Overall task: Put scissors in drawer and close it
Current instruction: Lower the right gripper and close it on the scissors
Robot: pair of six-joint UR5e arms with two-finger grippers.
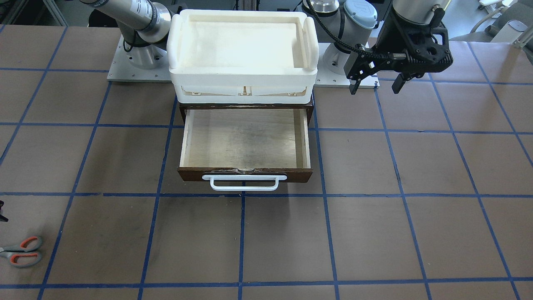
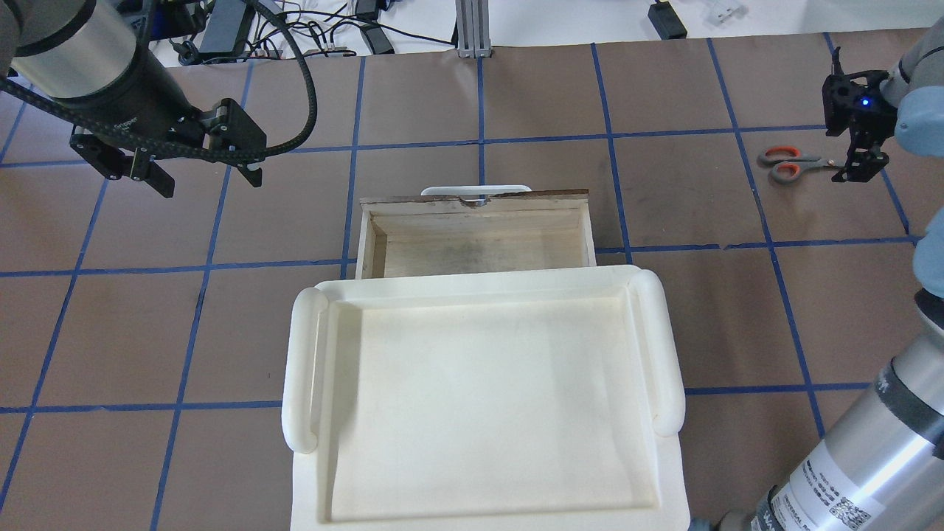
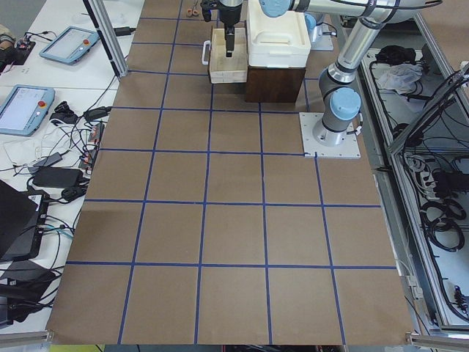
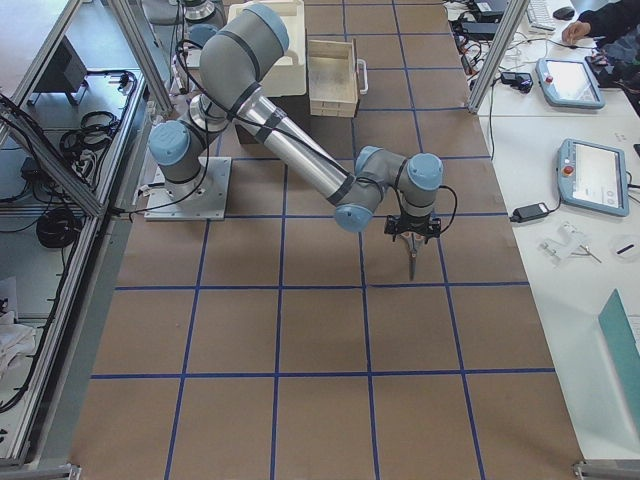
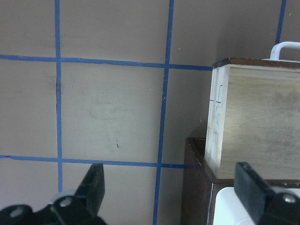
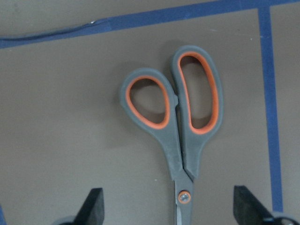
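Note:
The scissors (image 1: pixel 23 251), grey handles lined orange, lie flat on the brown table mat, also in the overhead view (image 2: pixel 789 164) and the right wrist view (image 6: pixel 180 126). My right gripper (image 2: pixel 854 168) is open, low over their blade end, one finger on each side of the pivot (image 6: pixel 171 213). The drawer (image 1: pixel 245 141) is pulled out and empty, with pale wood inside and a white bar handle (image 1: pixel 245 182). My left gripper (image 2: pixel 206 181) is open and empty, above the mat beside the drawer (image 5: pixel 258 126).
A white plastic tray (image 1: pixel 179 46) sits on the dark cabinet above the drawer. Blue tape lines cross the brown mat. Both arm bases stand on metal plates (image 1: pixel 120 71) behind the cabinet.

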